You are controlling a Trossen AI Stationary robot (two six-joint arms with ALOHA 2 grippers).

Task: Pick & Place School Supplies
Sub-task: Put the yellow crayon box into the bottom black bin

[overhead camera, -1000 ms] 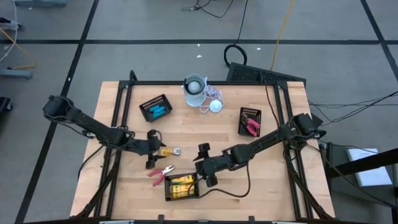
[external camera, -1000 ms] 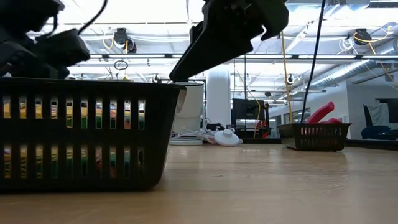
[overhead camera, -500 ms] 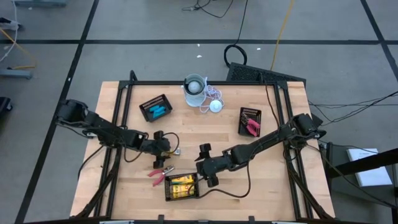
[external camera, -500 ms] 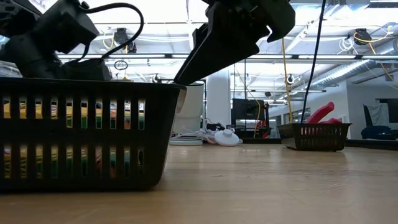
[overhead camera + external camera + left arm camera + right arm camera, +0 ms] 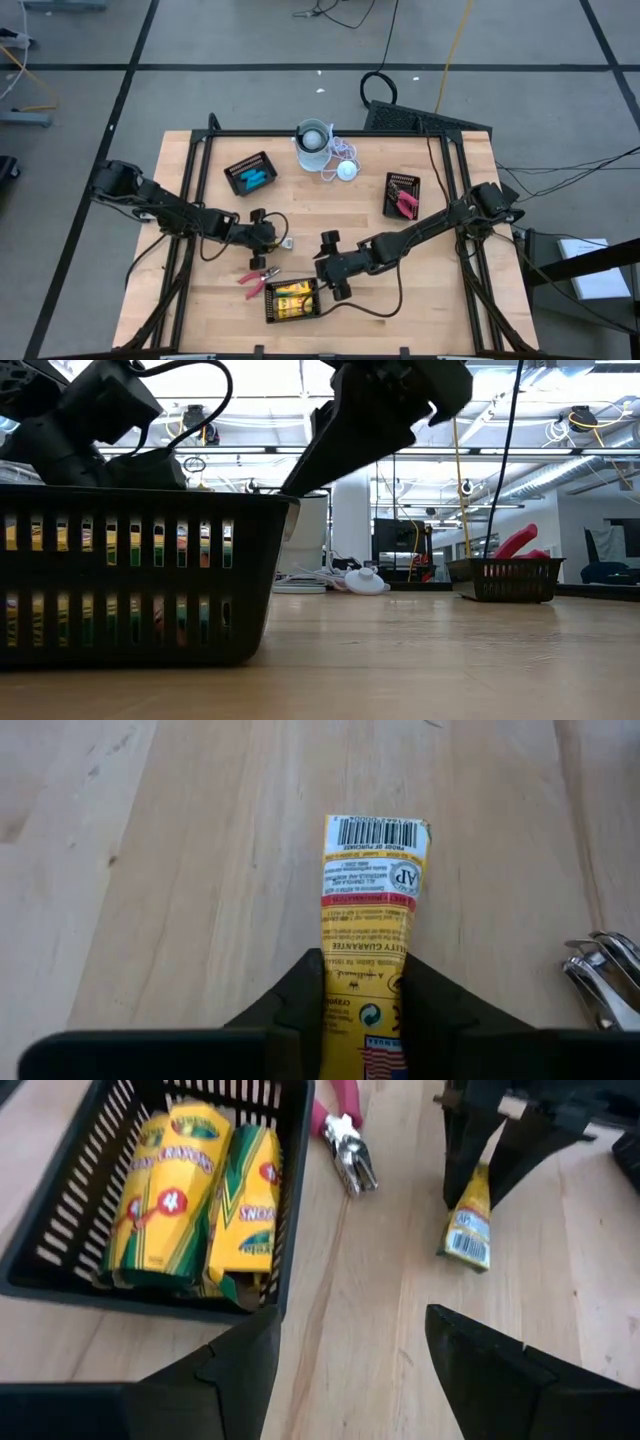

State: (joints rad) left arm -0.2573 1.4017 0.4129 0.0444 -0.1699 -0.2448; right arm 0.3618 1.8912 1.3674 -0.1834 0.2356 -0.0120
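From above, the wooden table fills the middle of the frame, and the left gripper sits left of center, its fingers pinching a small yellow crayon pack that lies flat on the wood. Just below it lies a red-handled tool, and right beside that, at lower center, a black tray holds more yellow packs. The right gripper hovers at the tray's upper right corner, fingers spread and empty. At upper left of the table a second tray holds light-blue sticks; at right a third tray holds red-handled tools; a white cup and a white disc stand at the top. From table height, the near tray fills the left half of the frame, with dark arm parts above it, and the far tray with red handles shows at right. The left wrist view has the 2 dark fingers pressed on either side of the pack, with the metal tip of the tool at the right edge. The right wrist view shows spread fingers at the bottom, 3 crayon boxes in the tray at upper left, and the left gripper clamped on the pack at upper right.
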